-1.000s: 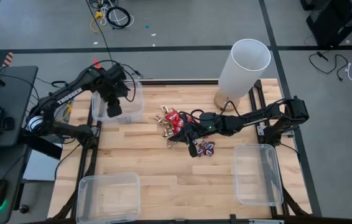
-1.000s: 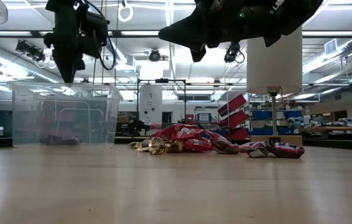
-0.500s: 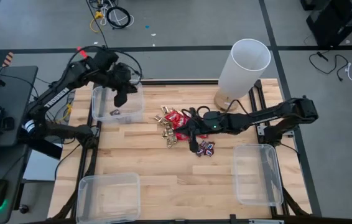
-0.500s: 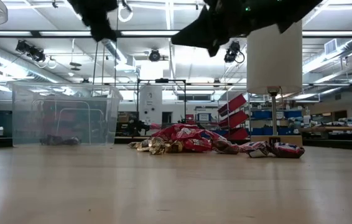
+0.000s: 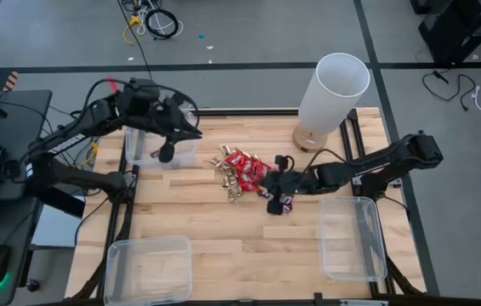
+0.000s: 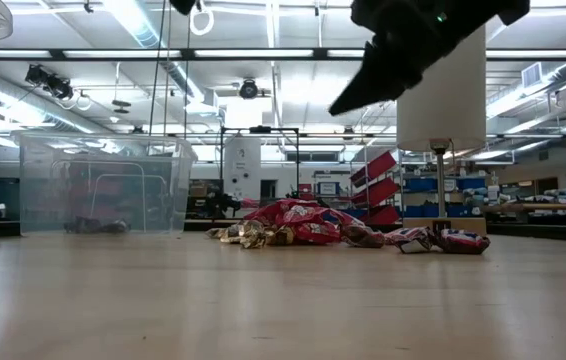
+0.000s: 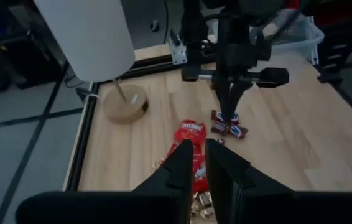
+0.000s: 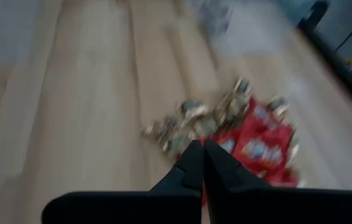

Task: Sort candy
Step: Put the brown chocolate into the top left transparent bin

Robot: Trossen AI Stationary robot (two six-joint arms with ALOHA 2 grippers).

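Note:
The candy lies in a heap mid-table: red packets (image 5: pixel 242 163), gold-foil pieces (image 5: pixel 228 180) and a few dark mini bars (image 5: pixel 281 202) at its right end. My right gripper (image 5: pixel 269 189) hangs shut and empty above those bars (image 7: pixel 229 129), pointing more sideways than down and well off the table (image 6: pixel 338 108). My left gripper (image 5: pixel 195 133) is raised by the far-left bin (image 5: pixel 160 140) and points toward the heap. Its fingers (image 7: pixel 199 152) stand a narrow gap apart with nothing between them. One dark piece (image 6: pixel 93 226) lies on that bin's floor.
A tall white cylinder lamp (image 5: pixel 330 98) stands on a wooden foot at the far edge, right of the heap. Clear bins sit at the near left (image 5: pixel 147 268) and near right (image 5: pixel 351 238) corners. Bare wood lies between them.
My left gripper rose from over the far-left bin, swung toward the table's right and tipped from pointing down to slanting at the heap. My right gripper shifted a little toward the right edge, from over the red packets to over the dark mini bars. The candy stayed put.

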